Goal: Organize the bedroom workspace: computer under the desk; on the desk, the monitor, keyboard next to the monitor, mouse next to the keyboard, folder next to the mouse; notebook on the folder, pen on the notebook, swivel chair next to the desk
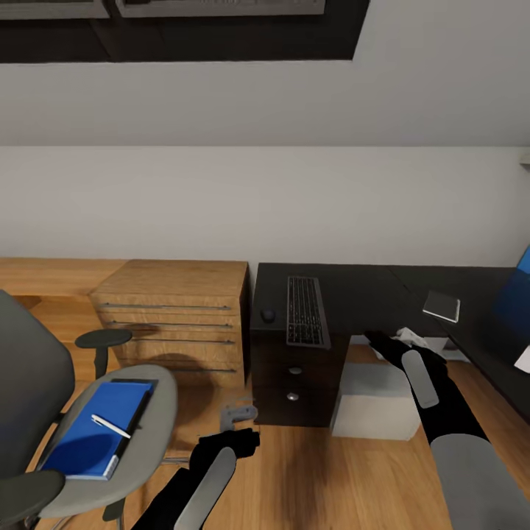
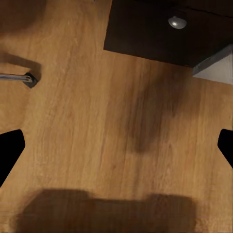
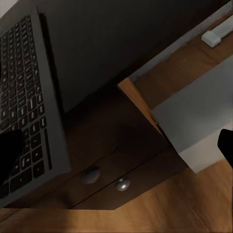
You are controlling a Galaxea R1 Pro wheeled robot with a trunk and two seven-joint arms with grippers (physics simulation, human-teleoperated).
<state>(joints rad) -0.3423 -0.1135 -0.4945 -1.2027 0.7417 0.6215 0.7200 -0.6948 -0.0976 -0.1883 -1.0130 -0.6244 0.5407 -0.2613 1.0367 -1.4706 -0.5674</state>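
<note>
Daylight-pale sloped walls back a long black-topped desk (image 1: 368,291) whose dark drawers carry round silver knobs (image 3: 122,184). On its top lies the slim keyboard with dark keys in a silvery-grey frame (image 1: 305,311), and just to its left sits the small dark rounded mouse (image 1: 268,315), apart from it. Farther right on the desk rests the small thin notebook with a dark grey cover and white page edges (image 1: 442,305). Under the desk, beside the drawer block, stands the light grey-white boxy computer tower (image 1: 377,401) on the oak plank floor (image 1: 316,471). Left of the desk is an oak dresser with bar handles (image 1: 177,313). The grey upholstered swivel chair with dark armrests (image 1: 158,390) stands well apart from the desk at the left; on its seat lies the flat bright blue folder (image 1: 92,430), with the thin white pen (image 1: 110,425) lying across it.

The left gripper (image 1: 237,414) hangs low over the floor in front of the drawers; in its wrist view the dark fingertips (image 2: 9,150) sit wide apart with nothing between them. The right gripper (image 1: 397,340) hovers at the desk's front edge above the computer; its wrist view shows both fingertips (image 3: 9,150) spread wide, empty, over the keyboard and drawers.
</note>
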